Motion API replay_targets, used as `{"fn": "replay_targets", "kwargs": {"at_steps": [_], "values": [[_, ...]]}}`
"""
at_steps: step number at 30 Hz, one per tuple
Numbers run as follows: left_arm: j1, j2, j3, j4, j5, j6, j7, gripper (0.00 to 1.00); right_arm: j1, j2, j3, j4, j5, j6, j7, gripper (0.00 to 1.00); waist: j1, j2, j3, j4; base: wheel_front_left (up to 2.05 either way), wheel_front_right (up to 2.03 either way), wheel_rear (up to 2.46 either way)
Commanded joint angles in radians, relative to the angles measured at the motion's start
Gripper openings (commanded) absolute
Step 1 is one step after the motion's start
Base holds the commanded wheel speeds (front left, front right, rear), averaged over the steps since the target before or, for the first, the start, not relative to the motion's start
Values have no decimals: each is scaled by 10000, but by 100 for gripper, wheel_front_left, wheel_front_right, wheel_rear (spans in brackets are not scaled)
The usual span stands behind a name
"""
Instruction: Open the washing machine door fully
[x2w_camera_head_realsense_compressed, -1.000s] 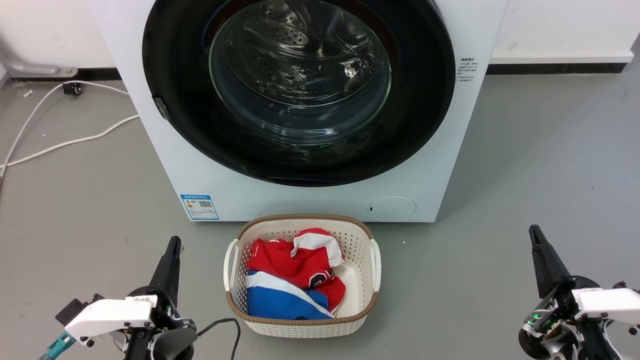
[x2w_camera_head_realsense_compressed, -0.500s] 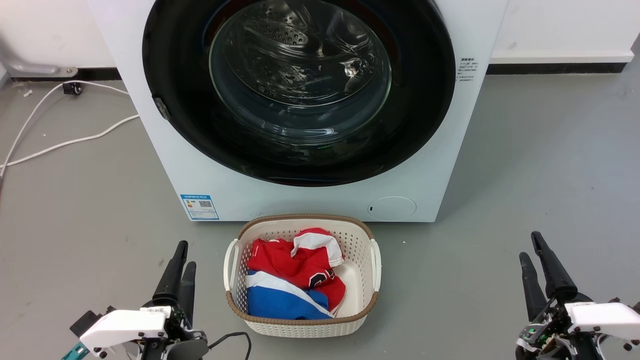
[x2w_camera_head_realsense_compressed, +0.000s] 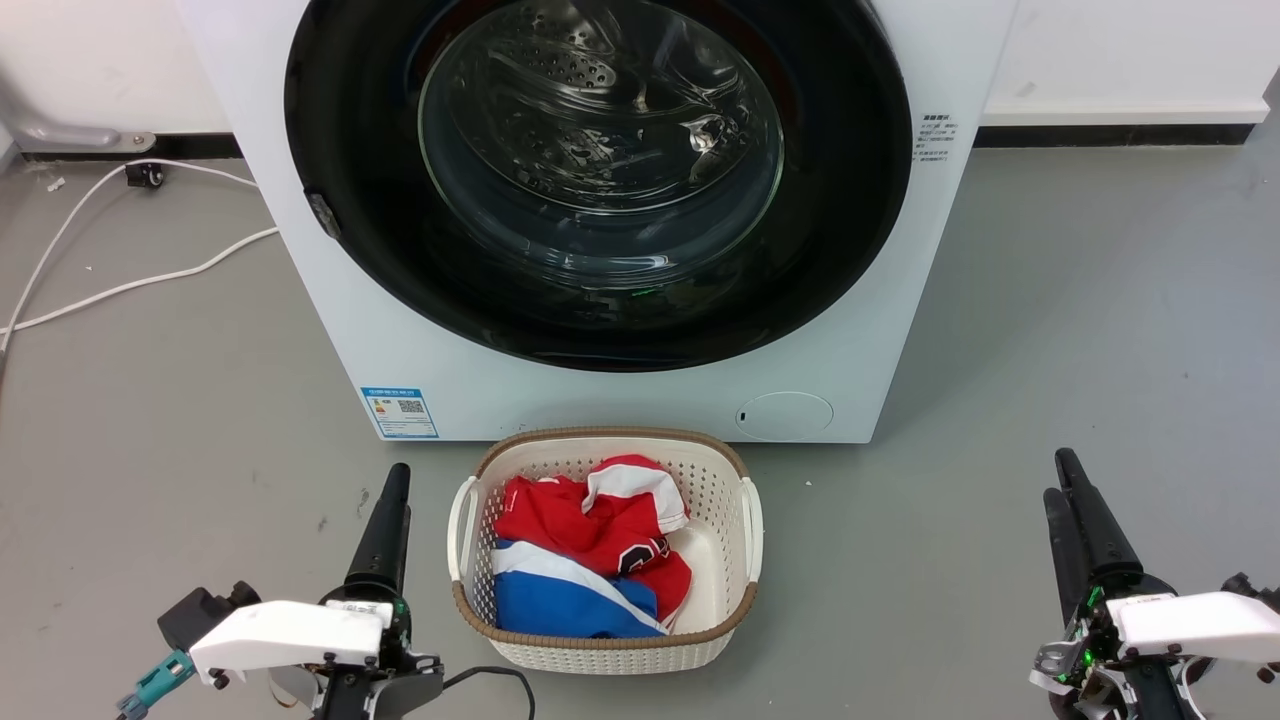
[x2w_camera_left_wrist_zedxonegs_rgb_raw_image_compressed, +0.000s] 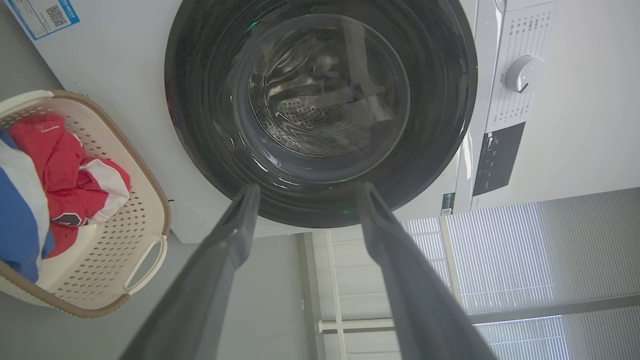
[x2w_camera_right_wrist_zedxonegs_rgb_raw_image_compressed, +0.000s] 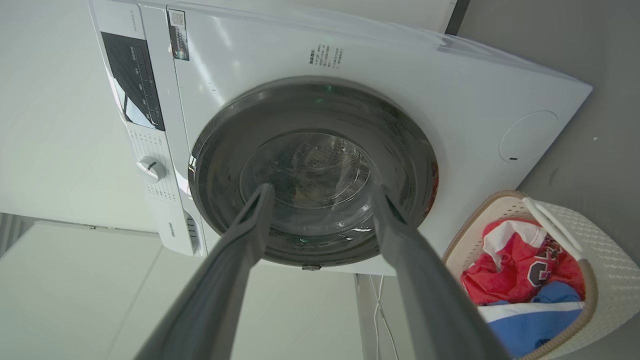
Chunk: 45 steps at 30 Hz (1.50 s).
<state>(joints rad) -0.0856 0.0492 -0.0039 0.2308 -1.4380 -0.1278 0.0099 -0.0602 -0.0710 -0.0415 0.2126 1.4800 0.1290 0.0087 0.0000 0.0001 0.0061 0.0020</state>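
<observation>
Approach stage: glossy black round glass-centred washing machine door (x2w_camera_head_realsense_compressed: 600, 170), shut flush on white boxy washing machine (x2w_camera_head_realsense_compressed: 600, 405); left gripper (x2w_camera_head_realsense_compressed: 397, 480), right gripper (x2w_camera_head_realsense_compressed: 1057, 478) before machine, apart from it, fingers spread, empty; next, likely reach door edge.

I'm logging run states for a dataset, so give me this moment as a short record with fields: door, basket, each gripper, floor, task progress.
door: washing machine door shut, flush against the washing machine
basket: cream, on the grey floor in front of the machine, holding red, white and blue clothes
left gripper: open, low, left of the basket, touching nothing
right gripper: open, low, right of the basket, touching nothing
floor: white cable to the machine's left
task progress: door not yet opened
</observation>
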Motion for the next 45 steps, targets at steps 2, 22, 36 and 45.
{"fn": "replay_targets", "kwargs": {"at_steps": [2, 22, 36, 45], "values": [[-289, 32, -90, -281, 740, -18, -148, 100, -133, -107, 50, -302, -697, 6, -136, 100, 0, -1, 4, 7, 0, 0, 0], [-232, 22, -436, -738, 5202, 121, -844, 100, -54, -303, 337, -431, -5390, 11, -835, 100, 0, -1, -29, 55, 0, 0, 0], [-287, 39, -884, -846, 7938, 425, -1279, 100, -52, -211, 425, -588, -8187, 14, -1004, 100, 0, -1, -65, 86, 0, 0, 0], [-327, 142, -1196, -840, 9160, 598, -1528, 100, 90, -117, 393, -940, -9578, 16, -918, 100, 0, -1, -89, 116, 0, 0, 0]]}}
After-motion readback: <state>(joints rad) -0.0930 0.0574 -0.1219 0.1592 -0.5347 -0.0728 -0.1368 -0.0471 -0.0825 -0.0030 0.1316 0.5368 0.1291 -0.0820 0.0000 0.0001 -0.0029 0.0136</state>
